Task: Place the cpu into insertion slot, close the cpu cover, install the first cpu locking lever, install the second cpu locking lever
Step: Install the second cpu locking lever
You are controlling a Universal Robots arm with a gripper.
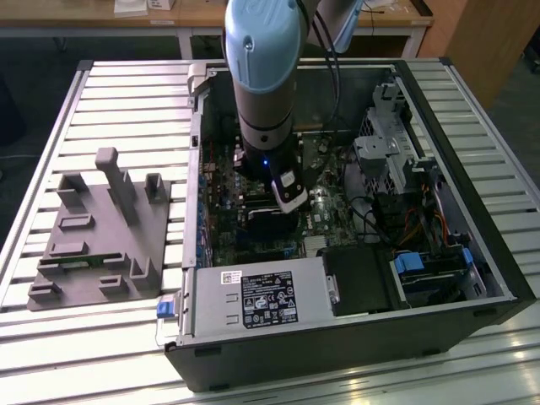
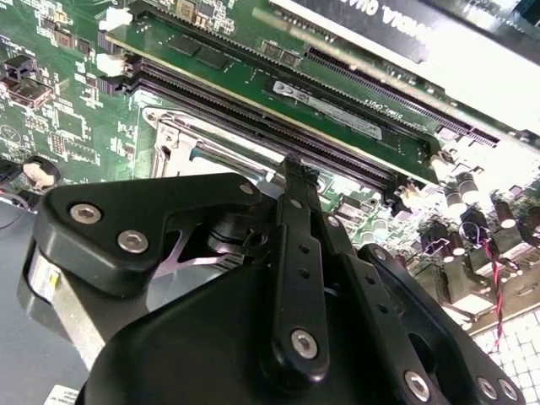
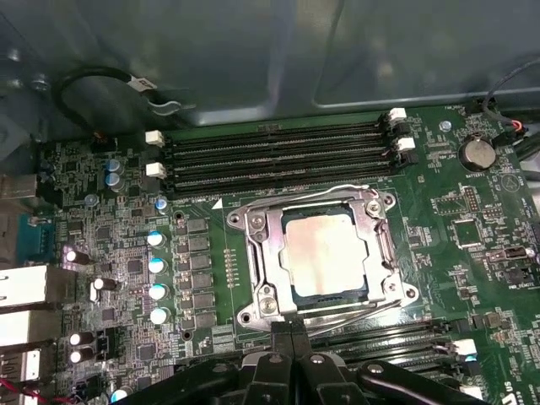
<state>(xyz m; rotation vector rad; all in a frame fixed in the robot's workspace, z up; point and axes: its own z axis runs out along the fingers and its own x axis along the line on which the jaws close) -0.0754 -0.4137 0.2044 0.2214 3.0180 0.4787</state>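
In the first wrist view the cpu (image 3: 325, 253), a dull grey-brown square, lies flat in the insertion slot (image 3: 333, 299) on the green board. The silver cpu cover (image 3: 263, 253) lies down around it, with the chip's face showing through the window. A thin metal lever (image 3: 346, 314) runs along the frame edge closest to my gripper (image 3: 291, 333). The gripper is shut, with nothing visible between the fingers, and its tips sit just at that edge of the frame. From behind, the gripper (image 2: 291, 164) points at the silver frame (image 2: 181, 139). In the exterior view the gripper (image 1: 289, 202) reaches down inside the open computer case (image 1: 354, 337).
Long black memory slots (image 3: 278, 152) lie beyond the socket, and more lie between it and my fingers. A row of capacitors (image 3: 156, 266) and a coin battery (image 3: 479, 152) flank it. A black card (image 2: 405, 25), power supply (image 1: 253, 299) and drive cage (image 1: 384, 152) crowd the case. A grey fixture (image 1: 101, 236) sits on the slatted table.
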